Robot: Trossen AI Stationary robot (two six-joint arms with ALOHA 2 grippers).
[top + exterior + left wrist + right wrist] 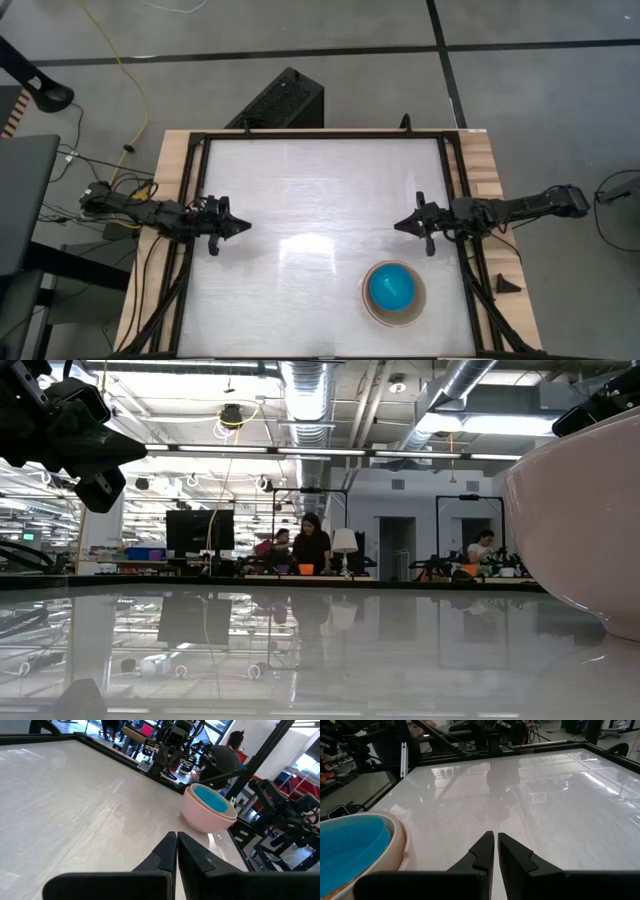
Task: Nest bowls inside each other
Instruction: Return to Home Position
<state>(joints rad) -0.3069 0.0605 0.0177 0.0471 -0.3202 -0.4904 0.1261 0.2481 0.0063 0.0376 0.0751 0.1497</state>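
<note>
The bowls (393, 293) stand nested in one stack on the white table, near its front right. The left wrist view shows the stack's salmon-pink outer wall (202, 817), a cream rim, and a turquoise bowl (211, 800) innermost. The pink bowl's base rests on the table. My left gripper (245, 226) hovers shut by the table's left edge, pointing level toward the middle. My right gripper (397, 226) hovers slightly open by the right edge, a little beyond the stack (355, 845). Nothing is between either pair of fingers (170, 851) (487, 851).
A black frame (320, 133) runs around the tabletop (300, 200). In the low view the pink bowl (590, 530) fills the right side. People sit at desks in the room beyond the table. A small black piece (505, 284) lies on the wooden edge at the right.
</note>
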